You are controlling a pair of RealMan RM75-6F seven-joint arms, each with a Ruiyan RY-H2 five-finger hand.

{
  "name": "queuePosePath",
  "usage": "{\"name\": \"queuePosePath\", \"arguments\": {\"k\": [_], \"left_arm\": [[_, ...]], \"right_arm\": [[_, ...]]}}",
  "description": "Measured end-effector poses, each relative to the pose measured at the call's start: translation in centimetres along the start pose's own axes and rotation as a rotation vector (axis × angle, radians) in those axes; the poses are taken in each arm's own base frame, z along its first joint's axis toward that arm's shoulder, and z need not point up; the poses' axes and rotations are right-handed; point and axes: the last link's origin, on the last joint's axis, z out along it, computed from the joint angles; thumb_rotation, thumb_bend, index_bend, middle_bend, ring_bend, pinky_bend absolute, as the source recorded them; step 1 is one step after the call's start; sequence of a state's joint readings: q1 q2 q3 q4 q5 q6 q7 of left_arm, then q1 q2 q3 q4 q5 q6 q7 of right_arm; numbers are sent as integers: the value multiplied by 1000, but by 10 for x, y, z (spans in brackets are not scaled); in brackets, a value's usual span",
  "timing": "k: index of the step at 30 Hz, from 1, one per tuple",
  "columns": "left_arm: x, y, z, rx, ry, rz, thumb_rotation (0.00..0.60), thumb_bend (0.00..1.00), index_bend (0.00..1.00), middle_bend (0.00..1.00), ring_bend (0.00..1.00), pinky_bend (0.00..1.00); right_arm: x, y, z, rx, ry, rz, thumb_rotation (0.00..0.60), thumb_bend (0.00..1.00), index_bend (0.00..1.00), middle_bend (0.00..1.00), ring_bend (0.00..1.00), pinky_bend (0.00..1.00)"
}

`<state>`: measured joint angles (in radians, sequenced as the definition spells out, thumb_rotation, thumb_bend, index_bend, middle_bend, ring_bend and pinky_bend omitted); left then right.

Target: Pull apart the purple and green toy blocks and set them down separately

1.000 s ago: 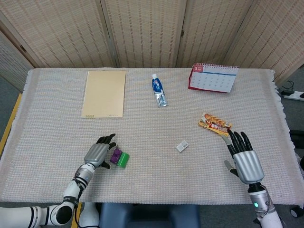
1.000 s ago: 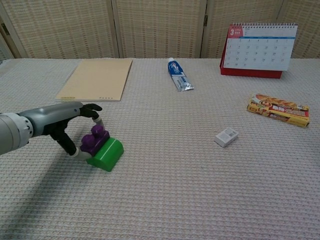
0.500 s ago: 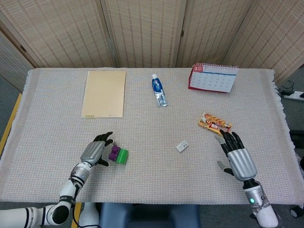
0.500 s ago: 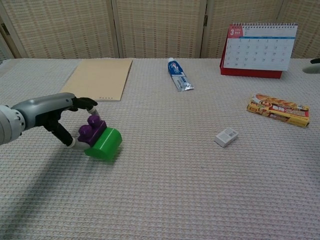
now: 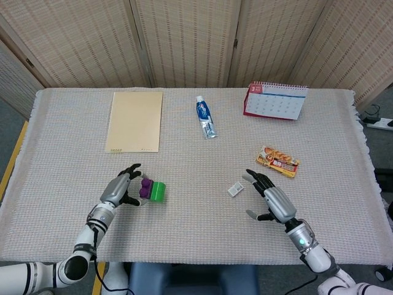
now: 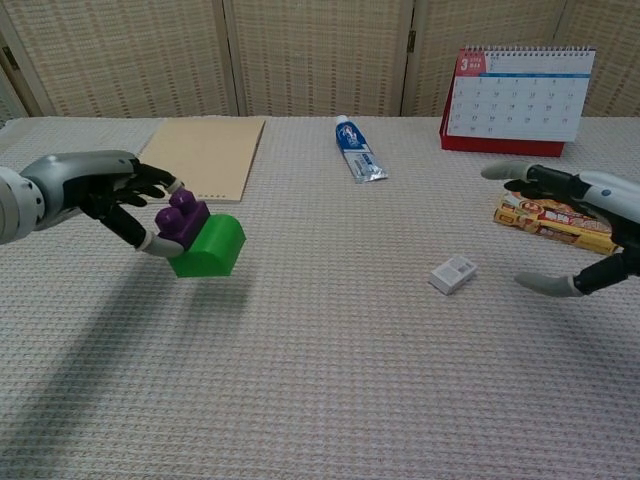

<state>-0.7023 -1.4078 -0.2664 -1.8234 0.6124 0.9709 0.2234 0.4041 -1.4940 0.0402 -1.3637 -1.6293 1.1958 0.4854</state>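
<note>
My left hand [image 5: 121, 189] [image 6: 110, 195] pinches the purple block [image 5: 145, 188] [image 6: 181, 217], which is still joined to the green block [image 5: 158, 192] [image 6: 210, 247]. The pair hangs clear of the table at the front left, the green block pointing right. My right hand [image 5: 272, 201] [image 6: 575, 225] is open with fingers spread, hovering at the front right. It is well apart from the blocks and holds nothing.
A small white box [image 5: 235, 189] [image 6: 452, 273] lies just left of the right hand. A snack packet [image 5: 278, 161] [image 6: 556, 220], a desk calendar [image 5: 276, 102], a toothpaste tube [image 5: 206, 117] and a tan notepad [image 5: 135, 120] lie farther back on the cloth-covered table [image 5: 196, 227].
The left hand has lifted the joined blocks off the table. The right hand has swung in to the left, from the table's right edge toward the middle.
</note>
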Motion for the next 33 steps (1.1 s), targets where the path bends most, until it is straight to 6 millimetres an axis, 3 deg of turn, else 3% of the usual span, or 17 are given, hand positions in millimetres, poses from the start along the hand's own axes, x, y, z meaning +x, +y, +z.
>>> {"name": "queuePosePath", "arguments": {"k": [8,19,24,33], "left_arm": [[4,23,0,-28,11,-3,600,342,561,95,0,52],[7,55,-9,-79,86,25,600,348,585,119,1,52],[6,63,-9,-81,88,-8,600,352,588,126,5,52],[-5,72,-7,-85,52,-87,600,354,588,126,5,52]], "right_arm": [[-20,-9,30,31,-7,331,600,334,42,0,0,0],[-61,-11,70,60,12,504,600,334,104,0,0,0],[-72,-27,95,86,-2,649,600,334,110,0,0,0],[-95,-49,115,103,-34,790,600,334,126,0,0,0]]}}
